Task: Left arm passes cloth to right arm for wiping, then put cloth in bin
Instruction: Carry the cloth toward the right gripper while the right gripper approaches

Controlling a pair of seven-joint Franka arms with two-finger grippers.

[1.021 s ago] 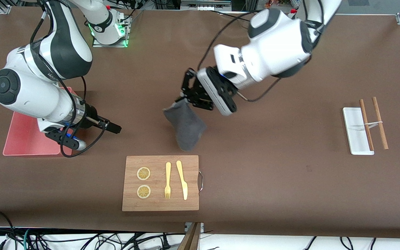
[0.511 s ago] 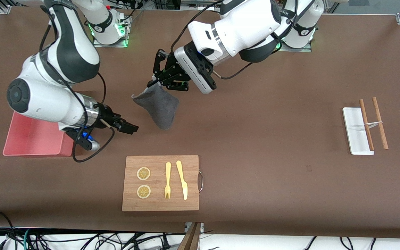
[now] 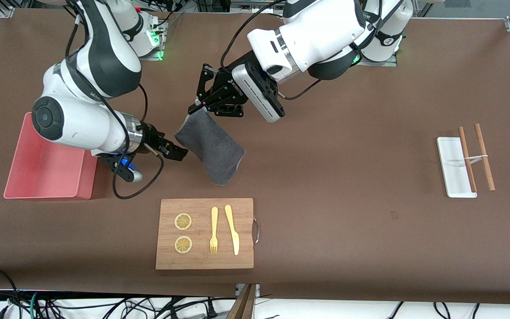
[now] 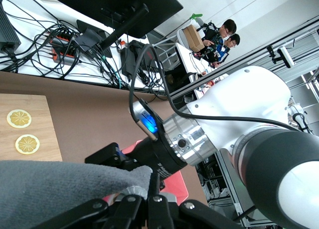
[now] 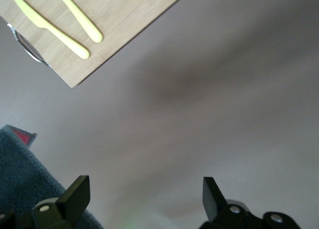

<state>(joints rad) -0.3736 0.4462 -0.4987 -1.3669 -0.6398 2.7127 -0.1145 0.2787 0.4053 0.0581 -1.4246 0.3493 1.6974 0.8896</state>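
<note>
The cloth point(image 3: 213, 148) hangs dark grey in the air over the table's middle. Its top corner is pinched in my left gripper point(image 3: 196, 107), which is shut on it. The left wrist view shows the cloth point(image 4: 60, 189) running into my left gripper point(image 4: 154, 189), with a trace of pink beneath. My right gripper point(image 3: 176, 153) is open right beside the cloth's hanging edge, level with its middle. In the right wrist view the cloth point(image 5: 22, 176) lies against one finger, while the gap of my right gripper point(image 5: 143, 194) holds nothing. The salmon-pink bin point(image 3: 18, 168) stands at the right arm's end of the table.
A wooden cutting board point(image 3: 204, 233) with two lemon slices, a yellow fork and a yellow knife lies nearer to the front camera than the cloth. A small white tray point(image 3: 452, 166) with two brown sticks sits toward the left arm's end.
My left gripper carried the cloth toward the right arm's end, and the cloth swung. My right gripper moved from over the bin's edge up to the cloth, staying open.
</note>
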